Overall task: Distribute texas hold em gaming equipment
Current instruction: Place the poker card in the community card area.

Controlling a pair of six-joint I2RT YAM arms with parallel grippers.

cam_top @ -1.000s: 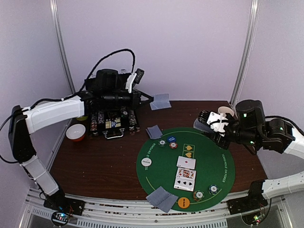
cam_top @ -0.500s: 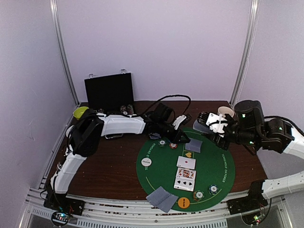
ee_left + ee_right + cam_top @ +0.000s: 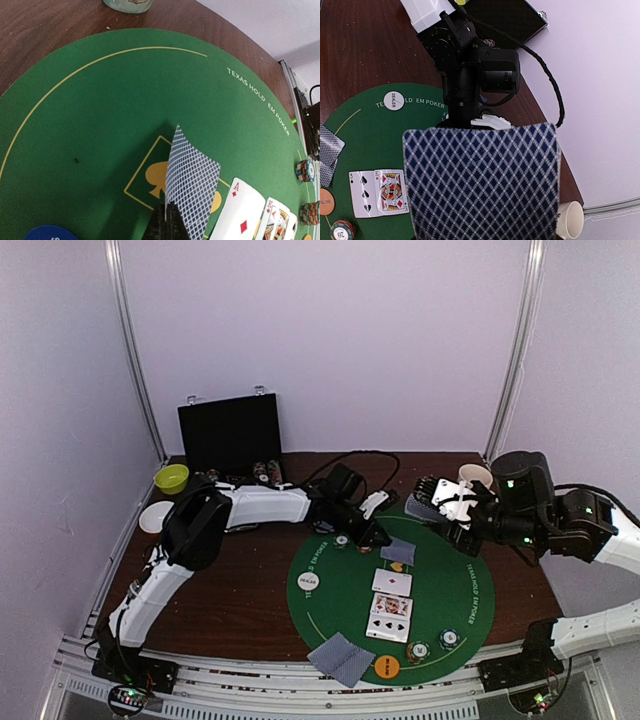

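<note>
Left gripper (image 3: 167, 223) clamped on lower edge of card (image 3: 193, 190), right gripper (image 3: 441, 505) clamped on deck (image 3: 480, 185)

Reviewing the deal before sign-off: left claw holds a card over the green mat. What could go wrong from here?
The card is pinched only at its edge by the left claw, tilted, so it might flip on release. It could also land overlapping the ace beside it.

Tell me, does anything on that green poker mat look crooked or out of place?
Only small things. The two face-down cards at the near edge lie fanned, partly off the green mat. The left end effector pinches one card tilted on edge over the yellow spade box, not flat.
</note>
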